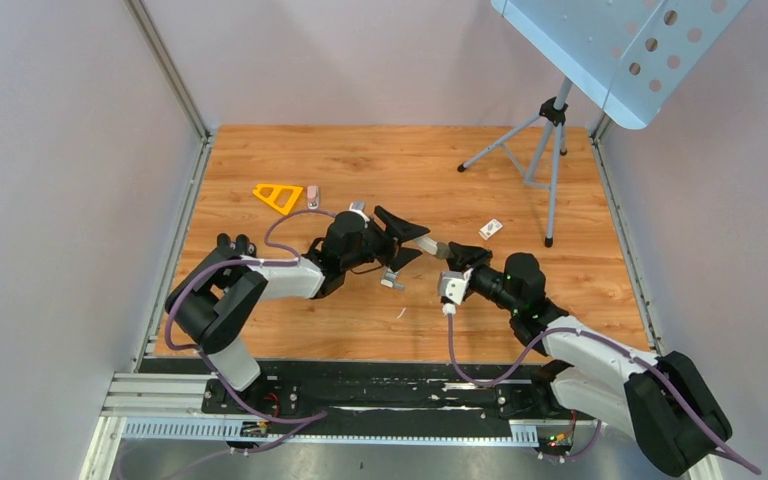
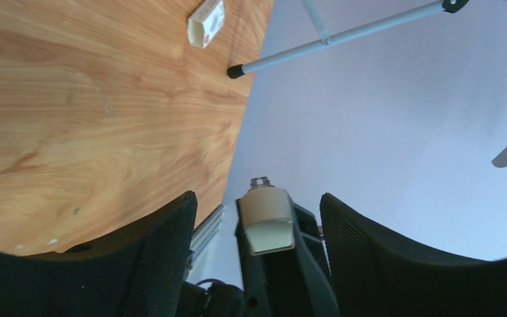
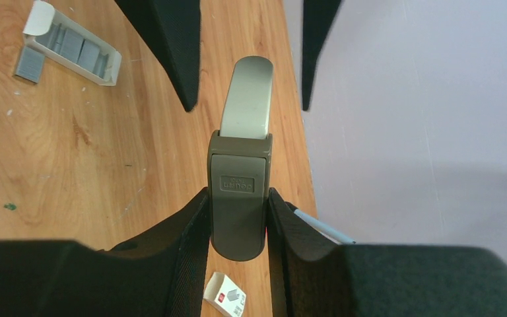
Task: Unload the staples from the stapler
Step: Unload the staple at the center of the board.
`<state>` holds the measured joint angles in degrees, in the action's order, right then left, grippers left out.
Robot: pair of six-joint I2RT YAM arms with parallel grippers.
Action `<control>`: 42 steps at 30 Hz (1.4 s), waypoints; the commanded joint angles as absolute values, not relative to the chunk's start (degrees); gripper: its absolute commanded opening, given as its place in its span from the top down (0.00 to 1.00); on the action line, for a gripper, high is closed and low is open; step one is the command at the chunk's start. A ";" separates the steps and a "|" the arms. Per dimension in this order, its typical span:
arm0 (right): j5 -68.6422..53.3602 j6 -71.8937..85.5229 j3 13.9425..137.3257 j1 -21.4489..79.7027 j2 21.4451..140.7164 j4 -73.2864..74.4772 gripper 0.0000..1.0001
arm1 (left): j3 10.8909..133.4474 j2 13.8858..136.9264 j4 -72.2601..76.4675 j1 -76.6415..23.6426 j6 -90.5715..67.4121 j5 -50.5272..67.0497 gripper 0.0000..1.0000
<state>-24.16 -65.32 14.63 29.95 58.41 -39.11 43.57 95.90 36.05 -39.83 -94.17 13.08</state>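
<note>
The stapler is held in the air between the two grippers; it is dark with a grey front end. My right gripper is shut on its rear end, as the right wrist view shows, with the stapler squeezed between both pads. My left gripper is open, its fingers on either side of the stapler's front end with gaps on both sides. A loose grey bar of staples lies on the table beside a white tray holding several more. The stapler's inside is hidden.
An orange triangle and a tiny pink stapler lie at the back left. A small white box and a tripod stand at the back right. A thin white sliver lies near the front. The blue stick by the right finger in the right wrist view is a leg of the tripod.
</note>
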 commanded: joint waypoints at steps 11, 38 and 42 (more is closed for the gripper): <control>-30.74 -44.37 24.52 27.11 54.10 -12.94 0.99 | 41.64 70.24 13.34 -35.98 -49.04 -0.77 0.15; -67.05 -23.45 36.12 19.12 62.52 0.79 0.98 | 26.31 58.79 38.63 -35.23 -23.62 26.80 0.00; -69.46 -23.63 36.34 19.14 62.92 0.68 0.97 | 28.80 58.25 33.43 -35.42 -13.03 32.51 0.00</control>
<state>-62.41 -25.06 34.79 19.84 62.33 0.12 26.87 58.65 33.98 -35.33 -24.60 23.42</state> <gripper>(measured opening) 0.351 0.997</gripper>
